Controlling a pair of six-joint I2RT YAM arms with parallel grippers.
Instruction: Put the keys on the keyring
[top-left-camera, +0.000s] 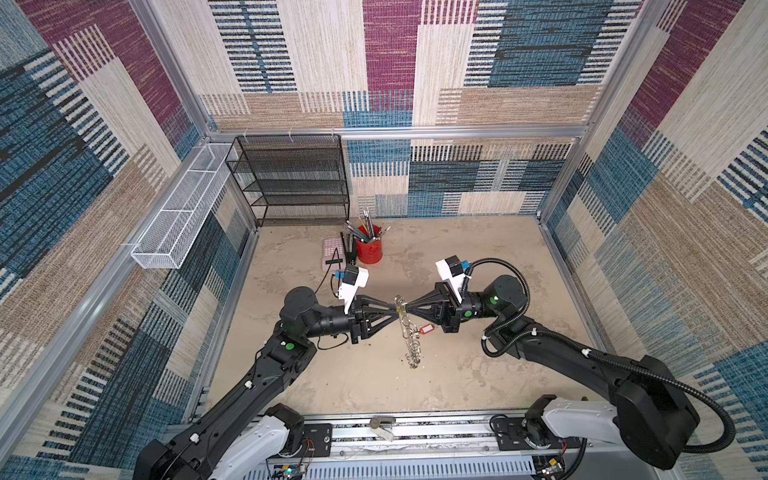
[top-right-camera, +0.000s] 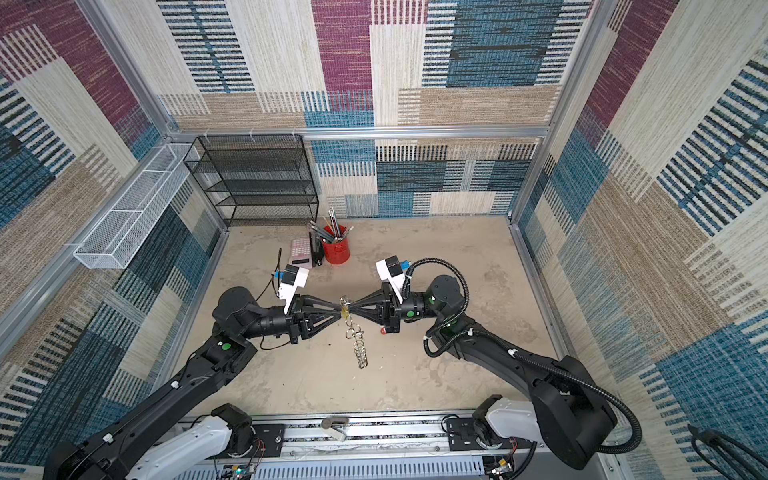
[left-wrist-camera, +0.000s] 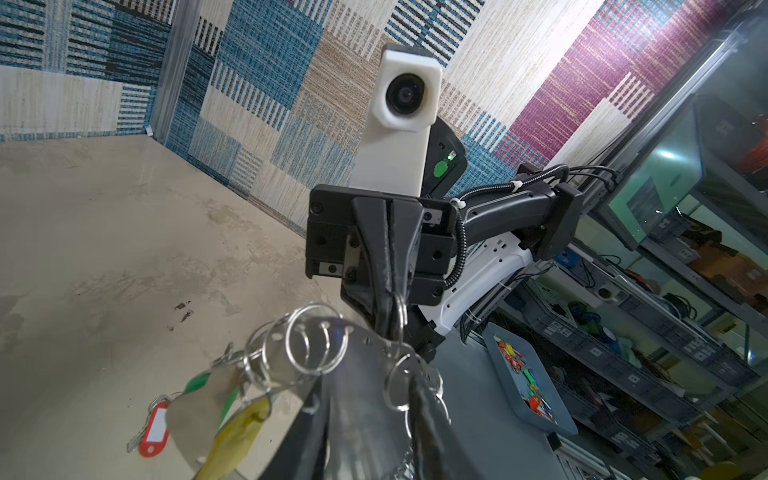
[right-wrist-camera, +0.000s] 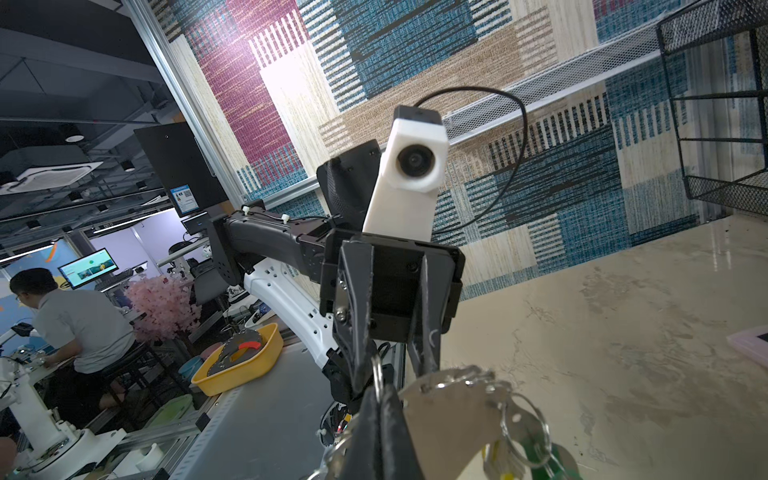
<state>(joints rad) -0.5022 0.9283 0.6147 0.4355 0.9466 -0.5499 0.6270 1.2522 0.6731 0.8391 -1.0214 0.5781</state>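
The keyring (top-left-camera: 405, 328) is a grey band edged with silver split rings. It hangs upright above the table between both grippers in both top views (top-right-camera: 357, 336). My right gripper (right-wrist-camera: 384, 390) is shut on a split ring at the band's top end (top-left-camera: 405, 309). My left gripper (left-wrist-camera: 365, 384) faces it, jaws parted, fingertips straddling the same top end (top-left-camera: 395, 311). Green-tagged (left-wrist-camera: 199, 380) and yellow-tagged keys (left-wrist-camera: 245, 419) hang from rings lower on the band. A red-tagged key (top-left-camera: 424, 329) lies loose on the table under the right gripper (left-wrist-camera: 154, 430).
At the back of the table (top-left-camera: 478, 374) stand a red cup of pens (top-left-camera: 369, 249), a pink box (top-left-camera: 332, 253) and a black mesh shelf (top-left-camera: 291, 178). A white mesh basket (top-left-camera: 183, 208) hangs on the left wall.
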